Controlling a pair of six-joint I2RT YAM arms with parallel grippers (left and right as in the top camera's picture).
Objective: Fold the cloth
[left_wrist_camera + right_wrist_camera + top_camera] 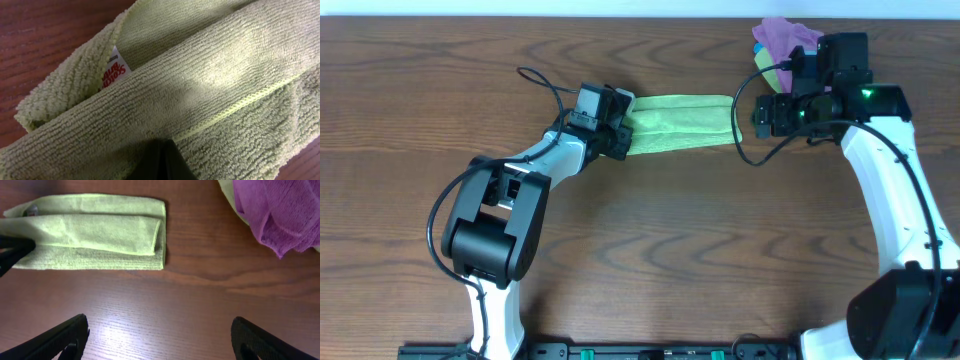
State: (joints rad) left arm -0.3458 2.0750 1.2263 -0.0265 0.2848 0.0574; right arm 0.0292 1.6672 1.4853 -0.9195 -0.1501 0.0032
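Overhead view: the cloth (680, 122) lies on the table (670, 260) as a long, narrow strip between the two arms. The left gripper (623, 140) sits at its left end, and the right gripper (752, 115) stands just beside its right end. That puts one arm at each end, ready for a fold end to end.

Left wrist view: the left gripper's jaws are together, apparently pinching the layered edge. Note the ribbed, fuzzy pile, the stitched hem and the white tag (114, 70) tucked between the layers.

Right wrist view: the right gripper's jaws stand wide apart and hold nothing. The strip lies flat with a square right end. A crumpled purple cloth (275, 215) lies apart.
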